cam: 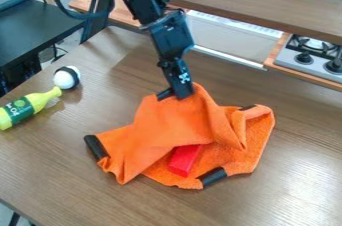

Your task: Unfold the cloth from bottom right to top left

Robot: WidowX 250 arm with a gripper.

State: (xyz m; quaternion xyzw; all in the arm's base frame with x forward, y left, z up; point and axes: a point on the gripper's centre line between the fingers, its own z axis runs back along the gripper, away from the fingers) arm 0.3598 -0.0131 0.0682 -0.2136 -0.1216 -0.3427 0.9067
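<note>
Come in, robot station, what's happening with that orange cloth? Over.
Gripper at the cloth's upper edge. Orange cloth rumpled and folded over itself, not spread flat. Red block partly under a fold, possibly in the way. Over.

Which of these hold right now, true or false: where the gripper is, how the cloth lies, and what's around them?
1. The gripper is at the far side of the orange cloth. True.
2. The cloth lies fully spread, without folds. False: it is bunched, with several folds.
3. A red block shows among the cloth's folds, on the near side. True.
4. The black-and-white ball is near the narrow tip of the yellow bottle. True.
5. The bottle stands upright. False: it lies on its side on the table, left of the cloth in the picture.
</note>
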